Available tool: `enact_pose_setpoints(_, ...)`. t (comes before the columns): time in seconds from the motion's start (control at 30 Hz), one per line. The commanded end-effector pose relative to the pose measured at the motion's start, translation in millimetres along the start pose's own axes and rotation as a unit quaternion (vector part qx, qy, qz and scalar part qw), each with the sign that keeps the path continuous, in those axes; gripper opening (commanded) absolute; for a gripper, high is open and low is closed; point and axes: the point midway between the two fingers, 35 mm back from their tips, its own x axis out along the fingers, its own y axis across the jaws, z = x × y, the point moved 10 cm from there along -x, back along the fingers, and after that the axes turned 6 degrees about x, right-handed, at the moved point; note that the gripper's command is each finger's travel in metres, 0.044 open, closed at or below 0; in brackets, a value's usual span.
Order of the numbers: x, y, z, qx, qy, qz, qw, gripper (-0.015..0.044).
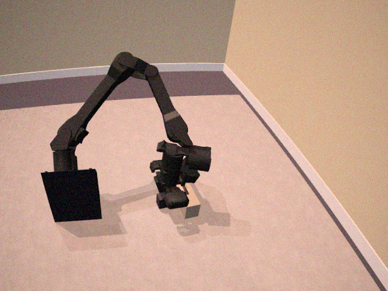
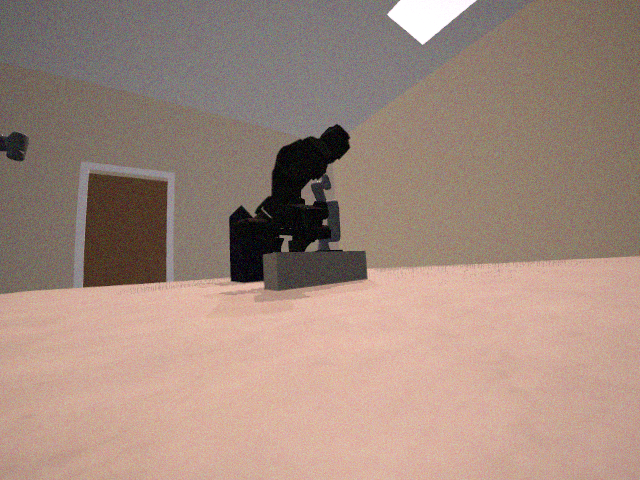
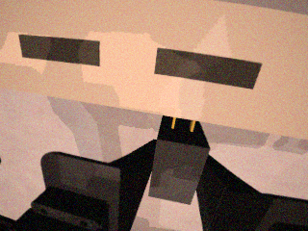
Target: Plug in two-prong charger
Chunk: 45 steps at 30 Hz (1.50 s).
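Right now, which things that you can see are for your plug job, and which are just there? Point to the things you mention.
For the job:
- the charger [image 3: 179, 171] with two gold prongs, held in the gripper [image 3: 175, 147]
- the power strip [image 1: 192, 211] [image 2: 320, 269] [image 3: 120, 87], with two dark outlets on top

Just there:
- the brown door [image 2: 125, 229] in its white frame
- the bright ceiling panel [image 2: 429, 18]

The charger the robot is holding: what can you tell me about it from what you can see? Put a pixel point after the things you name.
The charger [image 3: 178, 170] is a small, dark grey, box-shaped block with a nearly black end face carrying two thin, yellow-gold prongs, side by side and probably metal. It looks smooth and plain. The gripper [image 3: 175, 147] is shut on it, one finger at each side. In the wrist view its pronged end shows beside the near edge of the pale power strip [image 3: 126, 40], with neither prong visibly in a slot. No cord shows.
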Motion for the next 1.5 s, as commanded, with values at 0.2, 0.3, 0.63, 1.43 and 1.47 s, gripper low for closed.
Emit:
enact_pose_setpoints(0.2, 0.1, 0.6, 2.3, 0.003, 0.0, 0.003, 1.0, 0.0)
enact_pose_setpoints(0.3, 0.0, 0.7, 3.4, 0.003, 0.0, 0.003, 1.0, 0.0)
enact_pose_setpoints(0.63, -0.4, 1.1, 6.6, 0.003, 0.0, 0.003, 1.0, 0.0)
enact_pose_setpoints(1.43, -1.0, 1.9, 13.4, 0.003, 0.0, 0.003, 1.0, 0.0)
enact_pose_setpoints(1.47, -1.0, 1.9, 13.5, 0.003, 0.0, 0.003, 1.0, 0.0)
